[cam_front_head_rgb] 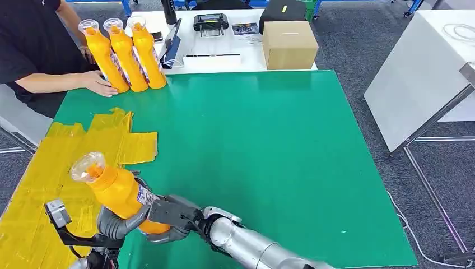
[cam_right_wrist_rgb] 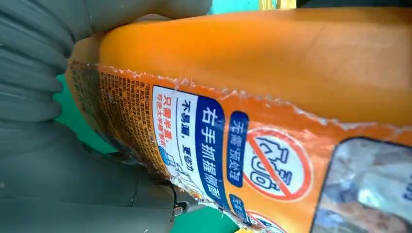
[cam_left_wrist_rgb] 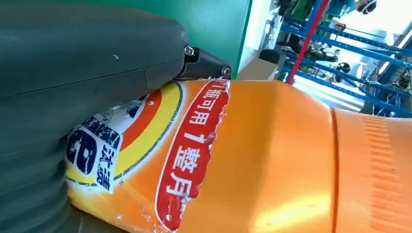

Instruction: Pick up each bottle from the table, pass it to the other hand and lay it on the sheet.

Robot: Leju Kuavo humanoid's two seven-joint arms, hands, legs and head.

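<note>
An orange bottle with a clear cap is held tilted above the near left edge of the green mat, beside the yellow sheet. My left hand wraps its lower body from the left, and my right hand grips the same part from the right. In the left wrist view my left hand lies against the bottle and its torn label. In the right wrist view my right hand curls around the bottle. Three more orange bottles stand at the mat's far left corner.
A person in black sits at the far left with a hand beside the standing bottles. A cardboard box, a controller and small items sit on the white table behind the mat. A white table stands to the right.
</note>
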